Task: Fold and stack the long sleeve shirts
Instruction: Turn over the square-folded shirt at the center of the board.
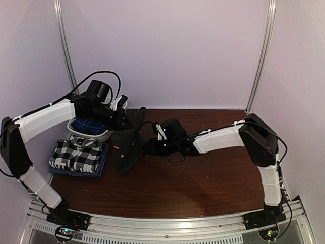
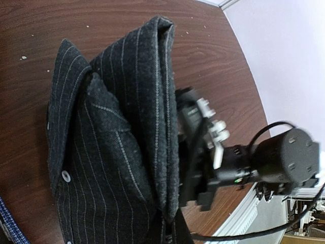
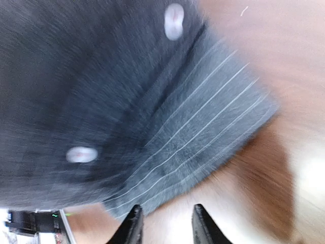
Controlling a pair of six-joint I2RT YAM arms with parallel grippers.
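Note:
The dark charcoal pinstriped shirt hangs partly lifted at the table's middle left, its lower part resting on the wood. My left gripper is shut on its top edge; in the left wrist view the gripper pinches the folded cloth. My right gripper is at the shirt's right side, open and empty. In the blurred right wrist view it sits just short of the shirt's hem. The black-and-white checked shirt lies folded at the left on a dark blue one.
A white bowl holding blue cloth stands behind the folded stack, under my left arm. The right arm's wrist shows in the left wrist view beside the hanging shirt. Bare brown table lies right and front. Pale walls enclose the table.

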